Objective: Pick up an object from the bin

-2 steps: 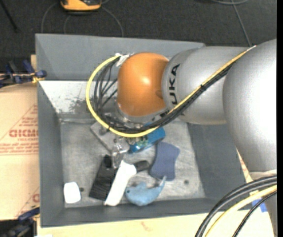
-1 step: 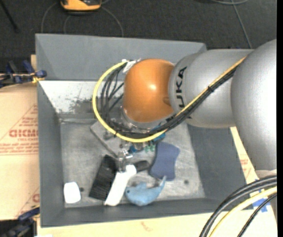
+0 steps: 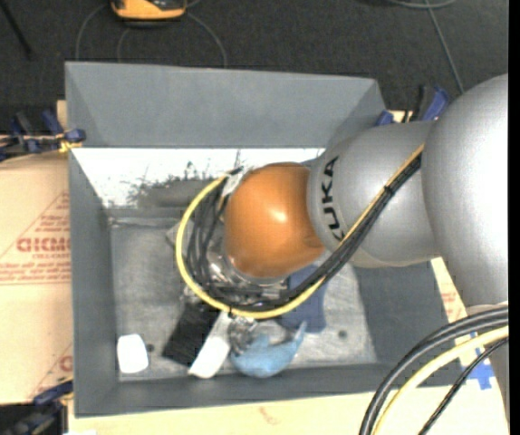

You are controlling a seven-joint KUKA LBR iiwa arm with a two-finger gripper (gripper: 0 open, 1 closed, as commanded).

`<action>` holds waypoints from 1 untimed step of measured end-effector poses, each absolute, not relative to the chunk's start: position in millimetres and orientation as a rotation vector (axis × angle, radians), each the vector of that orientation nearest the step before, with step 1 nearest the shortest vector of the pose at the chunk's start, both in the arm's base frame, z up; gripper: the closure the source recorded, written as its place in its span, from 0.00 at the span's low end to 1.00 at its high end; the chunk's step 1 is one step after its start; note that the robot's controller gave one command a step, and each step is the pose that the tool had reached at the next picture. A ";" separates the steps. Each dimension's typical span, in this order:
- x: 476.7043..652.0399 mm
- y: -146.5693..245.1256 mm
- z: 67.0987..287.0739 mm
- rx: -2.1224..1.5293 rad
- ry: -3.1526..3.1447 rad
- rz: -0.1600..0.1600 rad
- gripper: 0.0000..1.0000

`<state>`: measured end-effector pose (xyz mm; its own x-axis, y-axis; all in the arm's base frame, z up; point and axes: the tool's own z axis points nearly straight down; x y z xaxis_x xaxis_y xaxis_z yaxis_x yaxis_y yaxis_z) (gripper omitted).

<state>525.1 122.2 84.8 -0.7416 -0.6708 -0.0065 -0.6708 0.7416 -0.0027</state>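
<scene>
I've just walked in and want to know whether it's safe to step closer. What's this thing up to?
The KUKA arm is down in the grey metal bin, its orange-covered wrist low over the middle. Just below it lie a flat black item, a white piece and a light blue soft thing. No grasp on anything is visible.

One camera looks down, seemingly close, on the bin (image 3: 88,270).
</scene>
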 end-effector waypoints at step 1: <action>540.1 130.5 71.8 -1.072 2.953 0.005 1.00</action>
